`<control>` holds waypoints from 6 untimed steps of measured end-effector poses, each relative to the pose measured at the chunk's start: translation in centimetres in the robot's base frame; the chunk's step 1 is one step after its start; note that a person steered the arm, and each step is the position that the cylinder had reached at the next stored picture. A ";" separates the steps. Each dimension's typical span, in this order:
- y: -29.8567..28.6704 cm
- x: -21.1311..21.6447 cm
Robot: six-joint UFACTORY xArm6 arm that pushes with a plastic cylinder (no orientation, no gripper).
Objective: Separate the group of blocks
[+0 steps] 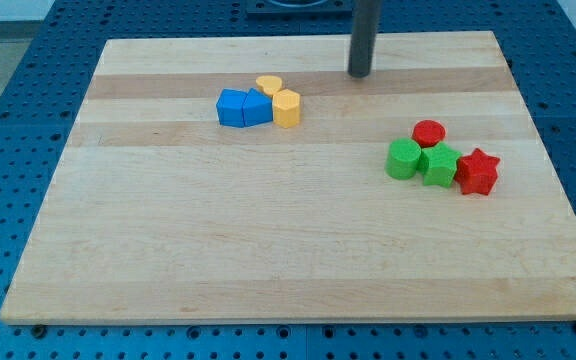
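Camera view, my tip (358,74) apart from blue blocks (243,107), yellow blocks (280,100)

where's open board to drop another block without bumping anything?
The whole strip below both clusters is bare, as is the view's left side beyond the blue blocks. Crowded: the blue blocks and yellow blocks touch; the red cylinder, green blocks and red star are packed. My tip is up-right of the yellow blocks.

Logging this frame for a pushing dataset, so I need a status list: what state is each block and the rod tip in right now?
my tip: on the board, apart from all blocks
blue blocks: two, touching
yellow block: upright, against the blue pair
yellow flat block: behind, touching the cluster
red round block: lying flat
green round block: clustered
green block: clustered
red star: touching the green block
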State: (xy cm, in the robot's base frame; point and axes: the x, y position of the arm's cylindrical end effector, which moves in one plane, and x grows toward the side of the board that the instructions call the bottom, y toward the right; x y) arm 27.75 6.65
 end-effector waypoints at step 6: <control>-9.8 4.1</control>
State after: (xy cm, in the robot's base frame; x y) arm 31.88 -3.12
